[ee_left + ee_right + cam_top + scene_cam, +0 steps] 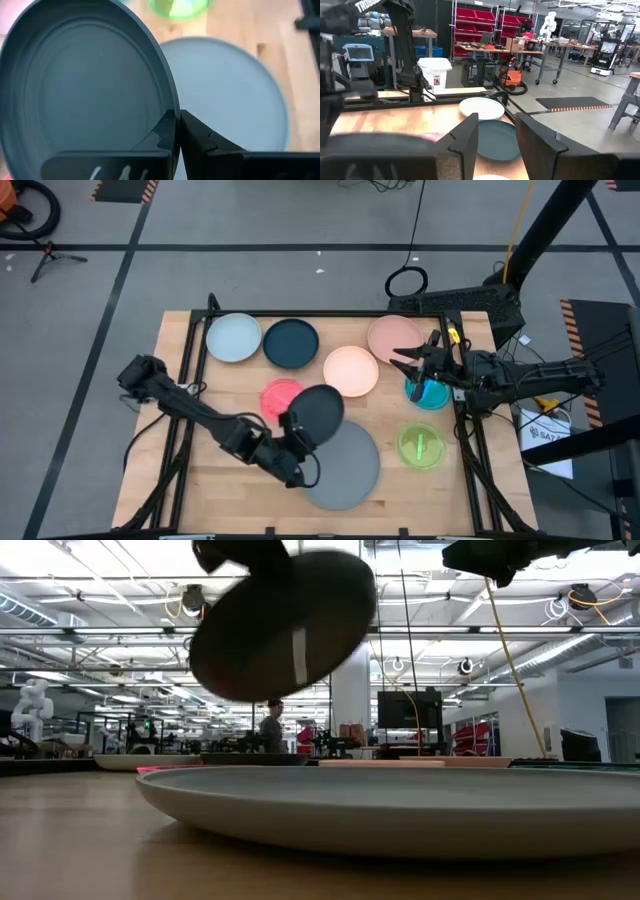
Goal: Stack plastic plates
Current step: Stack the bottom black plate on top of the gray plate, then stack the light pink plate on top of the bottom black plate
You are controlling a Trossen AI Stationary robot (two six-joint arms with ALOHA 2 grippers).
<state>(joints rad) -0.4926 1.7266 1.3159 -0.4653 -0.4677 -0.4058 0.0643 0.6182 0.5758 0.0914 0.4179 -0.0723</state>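
Note:
My left gripper (pixel 291 442) is shut on the black plate (pixel 318 414), which hangs tilted in the air over the far-left edge of the large grey plate (pixel 346 467). The low view shows the black plate (pixel 285 625) well above the grey plate (pixel 400 805), which lies flat on the table. My right gripper (pixel 413 366) is open and hovers at the table's right, between the pink plate (pixel 393 336) and the teal plate (pixel 430 393). Also lying flat are the pale blue (pixel 233 338), dark teal (pixel 291 343), cream (pixel 351 371), magenta (pixel 280 397) and green (pixel 421 447) plates. My left gripper pinches the black plate's rim (pixel 172 111) between its two fingers, one finger on the inner face and one on the underside. The fingers come from the table's near-left side. The plate is lifted clear and tilted, with its hollow side facing the wrist camera.
The plates lie in a loose ring on the wooden table (pixel 180 430), inside a dark frame (pixel 300 313). Bare wood shows along the near-left part. Beyond the far edge the low view shows a workshop with a person (pixel 271 728) far off.

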